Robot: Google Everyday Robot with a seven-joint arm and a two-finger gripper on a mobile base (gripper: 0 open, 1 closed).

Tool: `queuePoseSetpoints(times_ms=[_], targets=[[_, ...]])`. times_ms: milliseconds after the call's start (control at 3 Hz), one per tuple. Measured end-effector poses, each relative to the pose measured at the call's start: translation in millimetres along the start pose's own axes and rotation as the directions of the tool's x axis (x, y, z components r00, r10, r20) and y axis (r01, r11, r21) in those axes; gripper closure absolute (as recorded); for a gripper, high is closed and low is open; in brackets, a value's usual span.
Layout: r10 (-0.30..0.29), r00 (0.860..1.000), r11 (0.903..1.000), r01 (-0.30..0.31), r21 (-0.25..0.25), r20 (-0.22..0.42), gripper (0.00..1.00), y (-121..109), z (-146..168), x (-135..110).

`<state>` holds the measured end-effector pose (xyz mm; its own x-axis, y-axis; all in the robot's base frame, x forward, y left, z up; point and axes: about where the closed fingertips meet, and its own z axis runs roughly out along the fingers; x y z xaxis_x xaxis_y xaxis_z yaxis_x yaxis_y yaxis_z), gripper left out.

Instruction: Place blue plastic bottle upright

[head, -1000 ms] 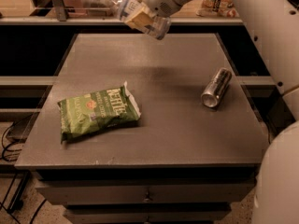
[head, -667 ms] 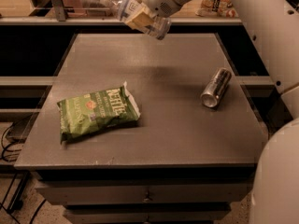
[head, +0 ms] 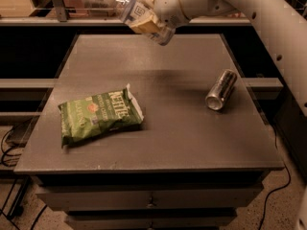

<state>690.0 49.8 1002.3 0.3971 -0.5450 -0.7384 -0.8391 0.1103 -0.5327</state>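
The blue plastic bottle (head: 130, 9) is clear and ribbed with a white cap and a pale label bearing a dark blue square. It is held tilted, cap pointing up-left, in the air above the far edge of the table. My gripper (head: 146, 17) is shut on the bottle's body, at the end of the white arm that reaches in from the upper right.
A green chip bag (head: 98, 114) lies on the left middle of the grey table (head: 168, 143). A silver metal can (head: 221, 89) lies on its side at the right. A shelf with objects runs behind the table.
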Motion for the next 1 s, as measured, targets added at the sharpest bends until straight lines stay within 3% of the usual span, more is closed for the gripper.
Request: queuePoseSetpoints(times_ms=[667, 1000], targets=[[0.016, 0.981, 0.9925, -0.039, 0.116, 0.194, 1.0, 9.2, -23.0, -2.9], [0.043, 0.959, 0.9831, -0.091, 0.159, 0.282, 1.0, 13.2, -30.0, -2.6]])
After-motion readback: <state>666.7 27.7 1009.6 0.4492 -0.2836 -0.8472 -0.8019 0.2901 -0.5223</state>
